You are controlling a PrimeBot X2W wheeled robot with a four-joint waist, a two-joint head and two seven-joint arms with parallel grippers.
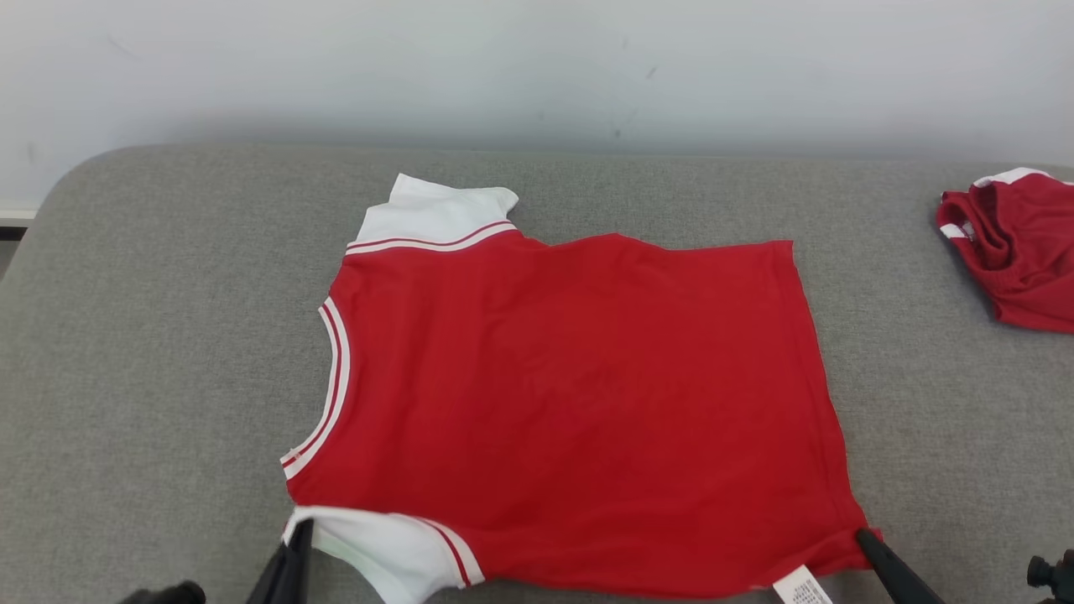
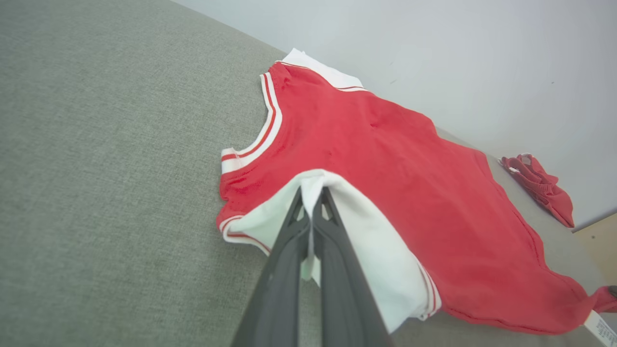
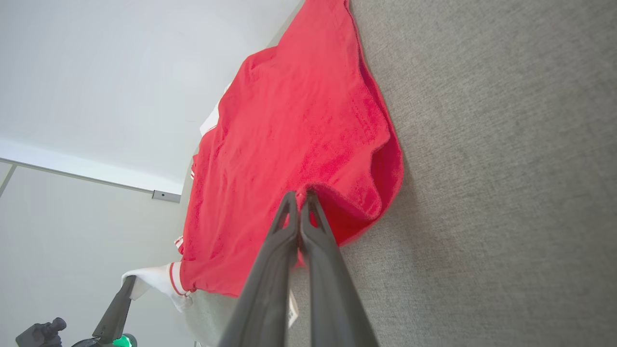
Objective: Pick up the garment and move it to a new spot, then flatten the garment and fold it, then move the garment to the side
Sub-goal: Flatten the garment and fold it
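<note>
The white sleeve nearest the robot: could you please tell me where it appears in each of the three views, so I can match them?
Head view: white sleeve at the bottom edge, left of centre.
Left wrist view: centre, running toward the lower right.
Right wrist view: small, at the lower left.
Shared landmark: the left hand, shut on that sleeve in every view.

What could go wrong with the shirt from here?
1. The left gripper pinches only the edge of the white sleeve; it might slip out when pulled.
2. The right gripper holds a bunched corner of the shirt, so a fold could come out crooked.
3. Another red garment lies at the right; the shirt moved aside could land on it.
</note>
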